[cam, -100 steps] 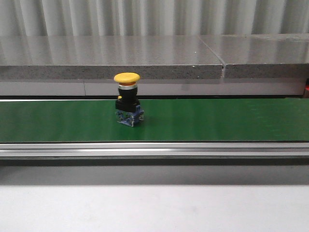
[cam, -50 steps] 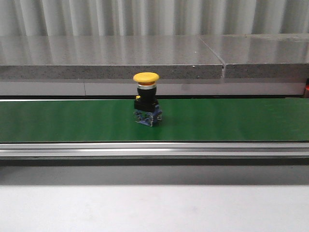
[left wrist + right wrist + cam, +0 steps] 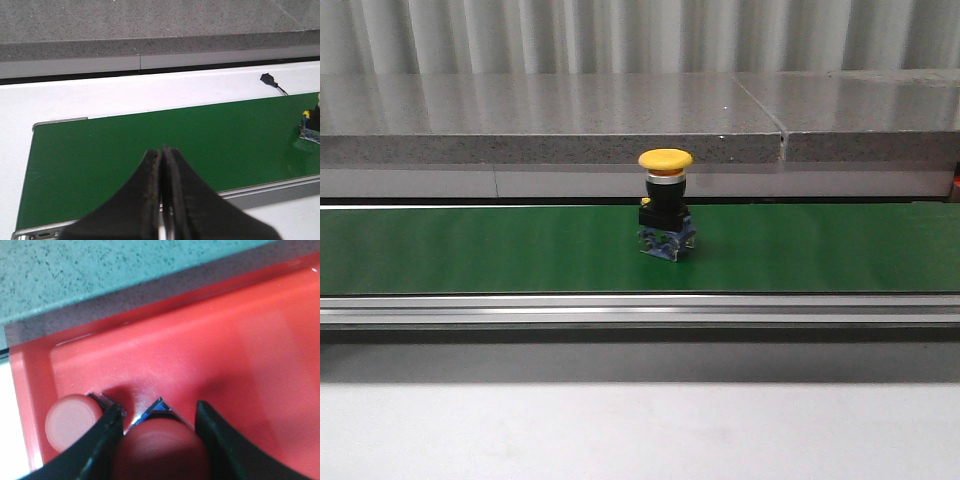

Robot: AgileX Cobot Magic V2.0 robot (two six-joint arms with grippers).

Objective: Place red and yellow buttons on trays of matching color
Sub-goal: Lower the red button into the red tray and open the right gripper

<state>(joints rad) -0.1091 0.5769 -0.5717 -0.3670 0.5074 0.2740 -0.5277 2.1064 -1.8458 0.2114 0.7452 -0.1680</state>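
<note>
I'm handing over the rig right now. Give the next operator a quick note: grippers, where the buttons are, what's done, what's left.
Left gripper: shut, empty, above the green belt.
Right gripper: jaws around a red button over the red tray; it is still clamped.
Another red button already stands in that tray.
Yellow button: upright on the belt, carried rightward since a second ago.
Left: finish the red placement, pick the yellow button; no yellow tray in view.

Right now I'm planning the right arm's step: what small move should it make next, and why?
Probably lower the right gripper, then open it: the red button between its fingers already sits over the red tray, beside another red button.
</note>
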